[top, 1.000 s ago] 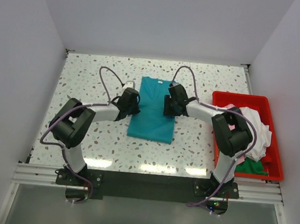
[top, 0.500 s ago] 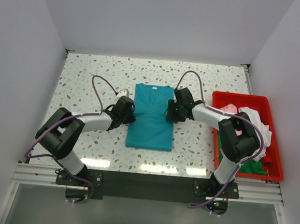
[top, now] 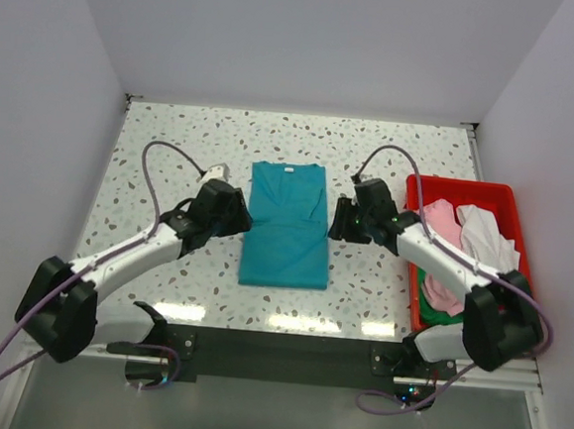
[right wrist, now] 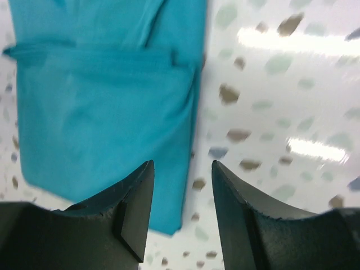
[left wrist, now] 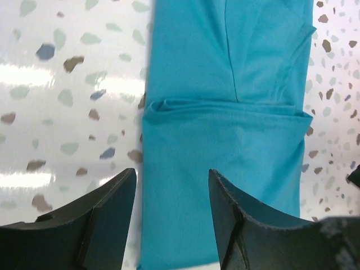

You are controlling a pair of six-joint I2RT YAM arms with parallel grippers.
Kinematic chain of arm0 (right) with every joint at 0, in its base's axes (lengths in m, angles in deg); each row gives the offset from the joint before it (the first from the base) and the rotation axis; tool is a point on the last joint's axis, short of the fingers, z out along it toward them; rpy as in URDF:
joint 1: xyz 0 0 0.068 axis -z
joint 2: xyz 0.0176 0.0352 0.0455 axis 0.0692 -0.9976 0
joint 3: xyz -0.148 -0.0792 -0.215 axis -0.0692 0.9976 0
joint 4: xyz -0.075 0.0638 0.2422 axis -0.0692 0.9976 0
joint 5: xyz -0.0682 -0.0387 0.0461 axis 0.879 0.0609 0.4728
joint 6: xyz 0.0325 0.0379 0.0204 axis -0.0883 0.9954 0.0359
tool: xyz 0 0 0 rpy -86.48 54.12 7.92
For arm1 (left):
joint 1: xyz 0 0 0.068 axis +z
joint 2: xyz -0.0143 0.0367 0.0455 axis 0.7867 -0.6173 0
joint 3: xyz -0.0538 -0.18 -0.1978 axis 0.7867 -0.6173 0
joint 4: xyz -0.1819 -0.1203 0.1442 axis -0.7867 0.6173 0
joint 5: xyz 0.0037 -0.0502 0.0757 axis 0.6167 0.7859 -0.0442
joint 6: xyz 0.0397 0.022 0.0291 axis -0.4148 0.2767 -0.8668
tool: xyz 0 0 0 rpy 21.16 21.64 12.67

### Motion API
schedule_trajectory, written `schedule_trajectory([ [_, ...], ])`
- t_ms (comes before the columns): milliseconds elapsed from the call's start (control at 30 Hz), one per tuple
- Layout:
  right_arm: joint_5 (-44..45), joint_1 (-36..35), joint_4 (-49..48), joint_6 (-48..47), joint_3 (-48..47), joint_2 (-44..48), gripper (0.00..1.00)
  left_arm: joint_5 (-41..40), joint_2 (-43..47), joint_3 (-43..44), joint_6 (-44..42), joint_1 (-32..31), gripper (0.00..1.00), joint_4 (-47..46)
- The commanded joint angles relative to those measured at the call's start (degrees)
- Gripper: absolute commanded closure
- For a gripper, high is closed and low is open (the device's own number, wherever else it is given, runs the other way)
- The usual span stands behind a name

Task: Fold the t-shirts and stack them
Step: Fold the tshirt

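Folded teal cloth t-shirt (top: 285, 239) laid out; a snag could undo it.
It lies flat on the speckled worktop (top: 173, 146) beside the red plastic bin (top: 463, 185). Our right fingers (right wrist: 112, 219) stand apart and empty between shirt and bin, and our left fingers (left wrist: 101, 225) stand apart over the edge away from the bin. We judge a careless lift could catch a hem and drag the fold open.

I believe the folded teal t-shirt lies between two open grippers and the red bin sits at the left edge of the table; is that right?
Not quite: the top external view shows the red bin at the right edge of the table, by the right arm. The rest holds: the folded teal t-shirt lies between the open left gripper and right gripper.
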Motion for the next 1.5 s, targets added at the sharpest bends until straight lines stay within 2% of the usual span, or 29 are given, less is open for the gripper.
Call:
schedule_trajectory([
  [0,0.3,-5.6,3.2,4.9,7.7,9.9,0.51,2.1,9.5,-6.9,4.4,-0.2,0.41,6.9],
  [100,0.2,-10.1,2.2,11.3,14.7,16.1,0.51,5.5,15.8,-13.9,8.4,-1.2,0.43,7.8],
  [200,0.8,-11.6,1.0,17.0,19.3,20.2,0.51,9.1,20.0,-19.6,11.7,-1.8,0.43,5.6],
  [367,1.9,-11.8,-0.2,20.3,22.8,22.9,0.51,10.8,21.1,-22.4,13.1,-2.9,0.43,3.7],
  [733,-0.9,-12.5,-9.2,24.7,27.0,17.5,0.53,14.6,18.6,-26.6,14.3,-4.1,0.45,-2.2],
  [1200,-0.8,-14.7,-14.7,28.0,29.5,14.2,0.59,13.6,16.9,-29.8,16.0,-6.6,0.57,-6.5],
  [1367,-0.5,-15.0,-15.2,28.4,29.8,15.2,0.61,13.2,15.8,-30.5,16.7,-7.9,0.65,-7.9],
  [1467,-0.6,-15.0,-15.9,28.9,29.9,15.4,0.67,12.9,16.0,-30.4,16.8,-8.0,0.72,-7.9],
])
